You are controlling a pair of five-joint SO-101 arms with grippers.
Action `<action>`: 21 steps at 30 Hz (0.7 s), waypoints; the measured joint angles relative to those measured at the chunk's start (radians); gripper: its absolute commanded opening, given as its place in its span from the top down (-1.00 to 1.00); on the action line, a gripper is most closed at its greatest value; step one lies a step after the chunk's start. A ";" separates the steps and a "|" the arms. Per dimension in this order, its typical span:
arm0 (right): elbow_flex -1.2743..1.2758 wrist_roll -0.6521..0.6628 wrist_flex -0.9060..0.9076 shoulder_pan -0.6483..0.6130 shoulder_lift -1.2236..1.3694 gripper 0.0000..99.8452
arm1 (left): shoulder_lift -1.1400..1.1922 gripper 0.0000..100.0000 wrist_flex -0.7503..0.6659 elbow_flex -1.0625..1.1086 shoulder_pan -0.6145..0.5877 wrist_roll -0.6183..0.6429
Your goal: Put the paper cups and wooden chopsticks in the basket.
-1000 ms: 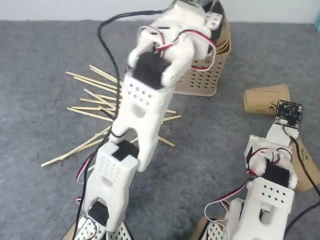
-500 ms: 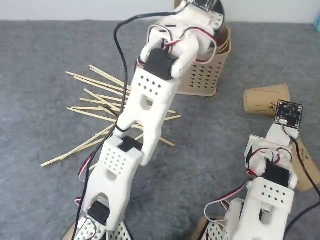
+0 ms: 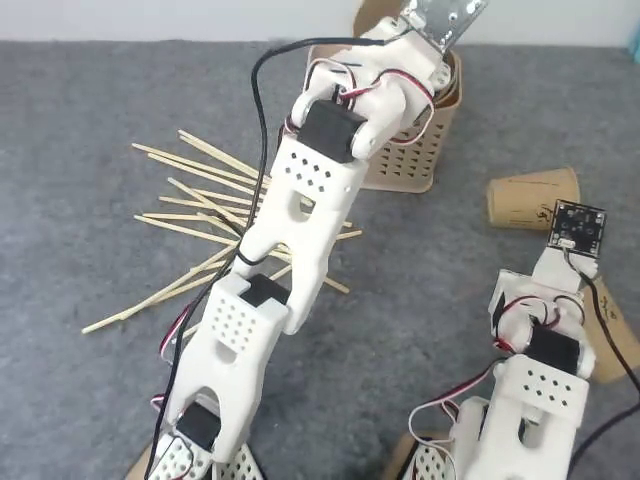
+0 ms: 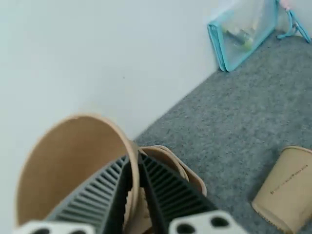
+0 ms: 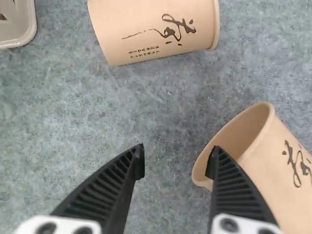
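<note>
left gripper clamped on rim of paper cup, above nested cups in basket; basket mostly hidden behind left arm. chopsticks scattered on carpet, some under that arm. right gripper partly open, lying cup just beside one finger. versus earlier: left arm stretched farther over basket; right arm unmoved.

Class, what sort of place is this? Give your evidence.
Likely a robot practice bench: a grey carpeted surface against a white wall, strewn with chopsticks and paper cups beside a basket.
</note>
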 measured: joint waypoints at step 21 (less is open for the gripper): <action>-0.002 0.000 0.020 -0.025 -0.058 0.56 | -0.152 0.21 0.315 -0.144 0.014 -0.006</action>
